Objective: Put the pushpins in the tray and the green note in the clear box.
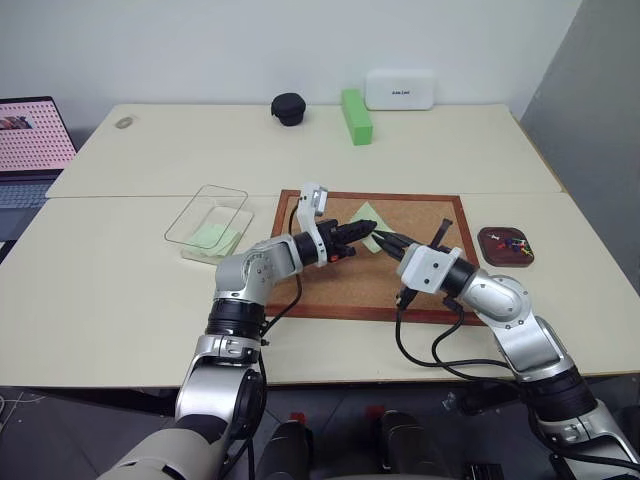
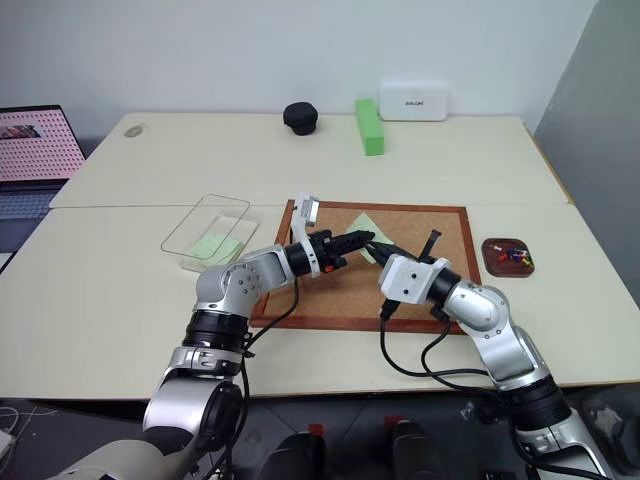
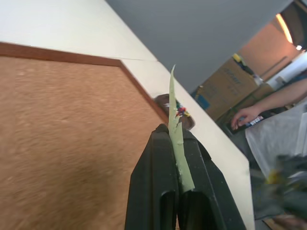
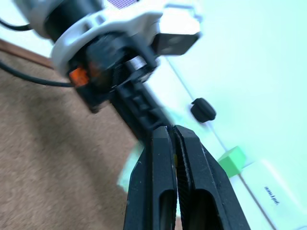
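The pale green note (image 1: 363,215) stands on edge above the cork board (image 1: 425,215), pinched between the fingers of my left gripper (image 3: 175,132), which is shut on it. My right gripper (image 1: 385,241) faces the left one tip to tip and is shut; its fingertips are clear of the note and hold a yellow pushpin. The dark maroon tray (image 1: 505,260) sits right of the board with several coloured pushpins (image 1: 511,242) in it. The clear box (image 1: 226,191) lies left of the board with a pale green sheet (image 1: 215,238) inside.
At the table's back stand a bright green block (image 1: 356,116), a white rounded box (image 1: 399,89) and a black round object (image 1: 289,108). A laptop (image 1: 30,140) sits at the far left. A person's arm (image 3: 268,103) shows beyond the table in the left wrist view.
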`<state>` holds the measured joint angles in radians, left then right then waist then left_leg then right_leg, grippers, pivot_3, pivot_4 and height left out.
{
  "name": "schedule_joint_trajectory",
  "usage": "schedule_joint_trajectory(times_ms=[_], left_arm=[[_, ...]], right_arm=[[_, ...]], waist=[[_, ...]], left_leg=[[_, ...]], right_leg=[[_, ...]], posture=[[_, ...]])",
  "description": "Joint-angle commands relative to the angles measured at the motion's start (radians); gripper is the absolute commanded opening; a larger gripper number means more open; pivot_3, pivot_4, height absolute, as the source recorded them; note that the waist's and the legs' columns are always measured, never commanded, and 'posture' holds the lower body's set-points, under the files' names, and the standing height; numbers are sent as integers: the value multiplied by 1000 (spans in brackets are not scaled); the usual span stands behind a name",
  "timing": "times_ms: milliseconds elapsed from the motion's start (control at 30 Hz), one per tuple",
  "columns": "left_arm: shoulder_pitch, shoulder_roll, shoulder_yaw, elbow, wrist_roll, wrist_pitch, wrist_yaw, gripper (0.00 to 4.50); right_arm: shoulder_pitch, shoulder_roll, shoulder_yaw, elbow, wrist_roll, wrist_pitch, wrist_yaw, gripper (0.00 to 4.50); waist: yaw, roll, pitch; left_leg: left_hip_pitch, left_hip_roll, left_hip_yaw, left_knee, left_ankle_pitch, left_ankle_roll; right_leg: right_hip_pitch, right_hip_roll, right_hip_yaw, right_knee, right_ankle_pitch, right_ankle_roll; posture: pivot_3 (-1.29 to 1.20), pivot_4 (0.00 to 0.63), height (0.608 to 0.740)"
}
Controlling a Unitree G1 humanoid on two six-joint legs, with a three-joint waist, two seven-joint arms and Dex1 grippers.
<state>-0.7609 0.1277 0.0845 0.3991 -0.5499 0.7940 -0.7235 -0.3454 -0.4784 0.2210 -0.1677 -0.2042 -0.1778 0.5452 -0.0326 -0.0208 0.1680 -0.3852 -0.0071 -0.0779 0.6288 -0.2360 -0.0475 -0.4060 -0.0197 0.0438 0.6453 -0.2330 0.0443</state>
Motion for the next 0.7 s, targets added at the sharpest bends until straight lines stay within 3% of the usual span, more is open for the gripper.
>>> schedule_joint_trajectory(times_ms=[33,300,433,700], left_arm=[[-38,-19,-2,-10,-2,-38,-5,27],[1,2,-132,-153,27,-51,-100,27],[10,39,-294,-253,183,-242,-134,27],[-14,21,-419,-246,337,-456,-140,27]], right_arm=[[-11,18,-32,-66,38,39,-4,0],[17,64,-257,-1,138,385,-139,0],[-14,92,-408,53,212,591,-228,0],[-61,76,-546,173,274,727,-320,0]], waist=[[0,0,0],[3,0,0],[1,0,0],[0,0,0]], left_leg=[[0,0,0,0,0,0],[-1,0,0,0,0,0],[0,0,0,0,0,0],[0,0,1,-1,0,0]], right_leg=[[0,0,0,0,0,0],[0,-1,0,0,1,-2],[0,0,0,0,3,-5],[0,0,1,0,2,-5]], posture=[[0,150,740],[0,150,740],[0,150,740],[0,150,740]])
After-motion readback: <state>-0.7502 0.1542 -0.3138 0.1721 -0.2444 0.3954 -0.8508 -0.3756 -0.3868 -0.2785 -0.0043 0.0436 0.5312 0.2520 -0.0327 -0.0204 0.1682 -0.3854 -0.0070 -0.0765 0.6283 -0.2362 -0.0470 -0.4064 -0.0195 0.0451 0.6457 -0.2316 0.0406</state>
